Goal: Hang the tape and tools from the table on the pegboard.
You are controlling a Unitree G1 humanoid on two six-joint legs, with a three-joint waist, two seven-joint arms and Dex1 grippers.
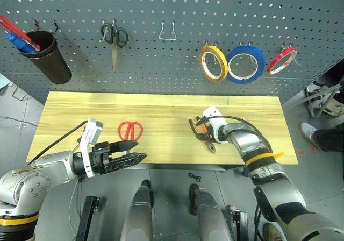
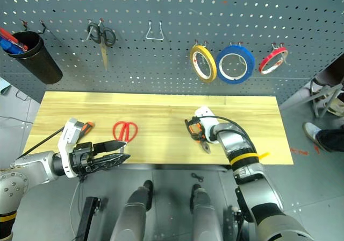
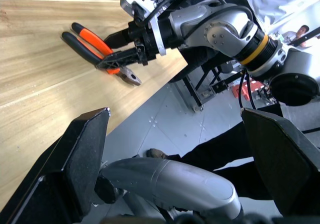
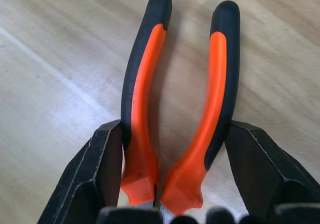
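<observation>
Right hand [image 4: 160, 184] straddling the pliers [image 4: 180, 109] on the tabletop [image 1: 161, 112], not clenched yet.
Squeeze both handles evenly before lifting; left hand [image 1: 131, 159] hangs released.

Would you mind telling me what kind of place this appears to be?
Most likely a workshop or tool station: a perforated pegboard holding tape rolls and scissors on hooks, above a wooden workbench with pliers lying on it.

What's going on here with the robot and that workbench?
The right gripper straddles the orange-and-black pliers lying on the table, one finger against each handle. The left gripper hangs open at the table's near edge by the red-handled scissors. The yellow tape hangs on the pegboard.
</observation>
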